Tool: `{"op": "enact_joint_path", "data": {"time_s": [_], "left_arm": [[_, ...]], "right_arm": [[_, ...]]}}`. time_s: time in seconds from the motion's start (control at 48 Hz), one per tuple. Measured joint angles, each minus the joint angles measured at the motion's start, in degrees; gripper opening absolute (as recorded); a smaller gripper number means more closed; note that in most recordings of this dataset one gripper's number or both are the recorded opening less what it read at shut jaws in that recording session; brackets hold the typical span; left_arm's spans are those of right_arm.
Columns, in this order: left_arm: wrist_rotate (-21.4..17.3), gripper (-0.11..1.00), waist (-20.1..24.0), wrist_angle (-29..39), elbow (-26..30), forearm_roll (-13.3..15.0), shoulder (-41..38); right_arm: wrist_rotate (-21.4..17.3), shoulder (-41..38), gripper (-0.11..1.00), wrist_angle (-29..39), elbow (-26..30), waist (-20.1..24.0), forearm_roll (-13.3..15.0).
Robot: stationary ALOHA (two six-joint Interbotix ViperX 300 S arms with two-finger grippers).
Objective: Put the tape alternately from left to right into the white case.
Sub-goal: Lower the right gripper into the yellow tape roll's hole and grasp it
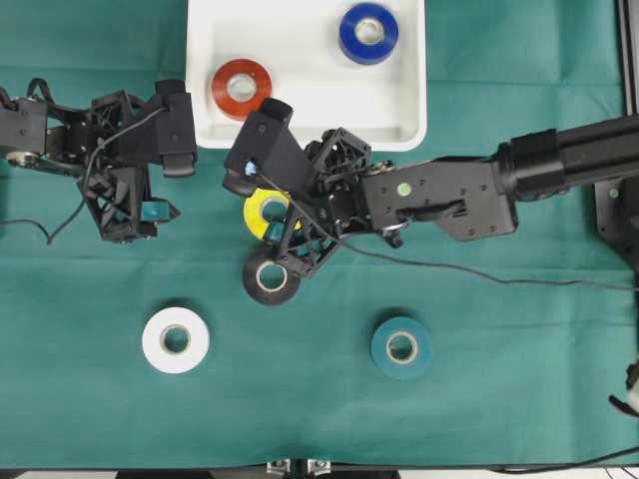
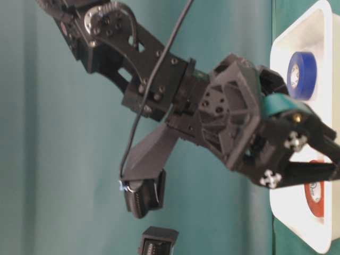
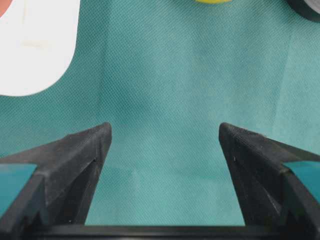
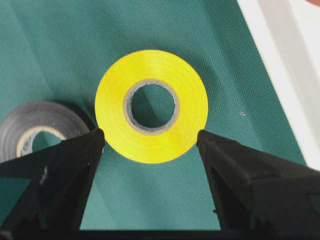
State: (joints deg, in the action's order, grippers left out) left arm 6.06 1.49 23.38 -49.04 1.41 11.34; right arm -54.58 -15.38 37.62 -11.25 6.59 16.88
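While the right hand (image 4: 150, 140) hangs over the green worktop (image 1: 499, 399) with its fingers (image 4: 65, 165) spread wide and gripping nothing, the yellow tape roll (image 4: 151, 106) lies flat just ahead of the fingertips, roughly centred on the gap between them. In the right wrist view the two tips stand at either side of the roll's near edge; whether they touch it I cannot tell. The black tape roll (image 4: 35, 129) lies flat on the cloth just to the left of the yellow one, partly behind the left finger. From overhead, the right arm reaches across the middle and covers part of the yellow roll (image 1: 262, 212), with the black roll (image 1: 271, 278) just below it.

The left hand (image 3: 164, 137) is also released, fingers well apart over bare cloth, holding nothing; the yellow roll's edge shows only at the top of its view, well apart from the fingertips.

The white case (image 1: 300, 120) sits at the far edge of the worktop. Inside it lie the red tape roll (image 1: 241, 88) toward the left and the blue tape roll (image 1: 368, 33) toward the right, apart from each other. The white tape roll (image 1: 176, 340) and the teal tape roll (image 1: 401, 346) lie flat on the cloth nearer the front, well apart.
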Motion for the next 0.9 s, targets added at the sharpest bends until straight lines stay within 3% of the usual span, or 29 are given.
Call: {"op": "enact_joint_path", "data": {"time_s": [0.292,0.896], "left_arm": [[-0.1,0.82,0.0,-2.4,-1.2,0.1,0.0],[-0.1,0.82,0.0,-3.8,-2.5,0.1,0.0]], "right_arm": [[-6.5,-1.8,0.82,1.8,1.2,-0.4,-0.1],[-7.0,-5.6,0.82,2.3,3.0,-3.2,-0.9]]}}
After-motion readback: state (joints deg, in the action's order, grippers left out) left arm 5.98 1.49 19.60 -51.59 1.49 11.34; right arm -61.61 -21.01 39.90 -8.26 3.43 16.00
